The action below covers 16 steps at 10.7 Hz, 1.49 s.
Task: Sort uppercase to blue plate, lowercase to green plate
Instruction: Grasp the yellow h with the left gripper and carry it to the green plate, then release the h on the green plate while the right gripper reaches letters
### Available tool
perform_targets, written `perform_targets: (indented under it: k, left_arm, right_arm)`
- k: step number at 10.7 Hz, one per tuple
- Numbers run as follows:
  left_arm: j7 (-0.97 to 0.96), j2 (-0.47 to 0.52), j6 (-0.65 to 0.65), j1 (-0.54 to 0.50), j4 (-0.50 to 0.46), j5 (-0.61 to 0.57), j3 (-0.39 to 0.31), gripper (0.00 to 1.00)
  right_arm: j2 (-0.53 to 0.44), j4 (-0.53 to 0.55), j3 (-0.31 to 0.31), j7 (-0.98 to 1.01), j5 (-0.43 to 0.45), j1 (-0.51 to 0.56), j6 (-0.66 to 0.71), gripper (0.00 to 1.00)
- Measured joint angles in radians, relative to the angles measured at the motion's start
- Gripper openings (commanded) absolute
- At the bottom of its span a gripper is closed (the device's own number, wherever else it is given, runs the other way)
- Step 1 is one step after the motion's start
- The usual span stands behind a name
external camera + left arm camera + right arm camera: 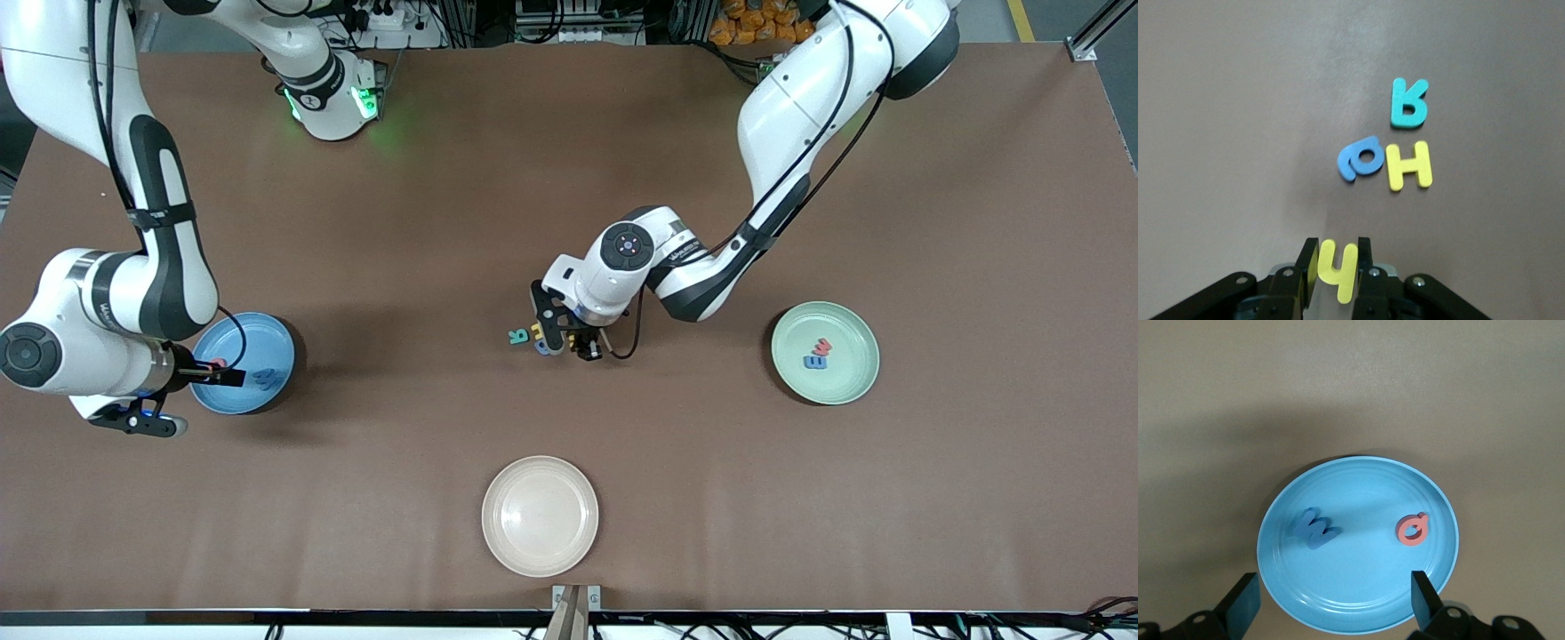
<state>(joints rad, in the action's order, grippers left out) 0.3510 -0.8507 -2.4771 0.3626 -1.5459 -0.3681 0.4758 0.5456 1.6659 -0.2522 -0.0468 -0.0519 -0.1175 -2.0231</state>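
My left gripper [1336, 248] is shut on a small yellow lowercase letter [1338, 270], low over the table's middle [582, 347]. Beside it on the table lie a teal R [1408, 105], a yellow H [1409, 166] and a blue a [1361, 160]. Toward the right arm's end, the blue plate [258, 342] holds a blue W [1315, 529] and a red Q [1412, 529]. My right gripper [1331, 581] hangs open over that plate's rim [220, 372] with nothing between its fingers. The green plate [849, 378] holds a red letter [820, 345] and a blue one [814, 361].
A cream-white plate [540, 516] sits near the table's front edge, nearer to the front camera than the loose letters. Bare brown table lies between the three plates.
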Motion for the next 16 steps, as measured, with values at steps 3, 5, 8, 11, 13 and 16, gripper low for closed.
perform_targets:
  k: [3,5,8,11,13,16]
  left_arm:
    - [0.007,0.040,0.044,-0.052,-0.031,0.000,-0.004,0.00]
    - [0.055,0.090,0.045,-0.136,-0.109,0.000,0.001,0.00]
    - [0.146,0.211,0.046,-0.265,-0.270,0.000,0.009,0.00]
    - [0.243,0.299,0.046,-0.472,-0.411,0.000,0.098,0.00]
    - [0.376,0.326,0.047,-0.669,-0.473,0.000,0.184,0.00]
    - [0.567,0.332,0.046,-0.918,-0.522,0.000,0.284,0.00]
  right_arm:
    - [0.000,-0.006,0.013,-0.001,-0.006,-0.011,-0.001,1.00]
    - [0.000,-0.007,0.020,-0.003,-0.056,-0.031,-0.002,1.00]
    - [0.000,-0.008,0.022,-0.003,-0.110,-0.067,-0.004,1.00]
    - [0.000,-0.008,0.025,-0.035,-0.122,-0.171,-0.040,1.00]
    - [0.000,-0.011,0.028,-0.129,-0.122,-0.296,-0.062,1.00]
    - [0.000,-0.046,0.028,-0.165,-0.122,-0.432,-0.068,1.00]
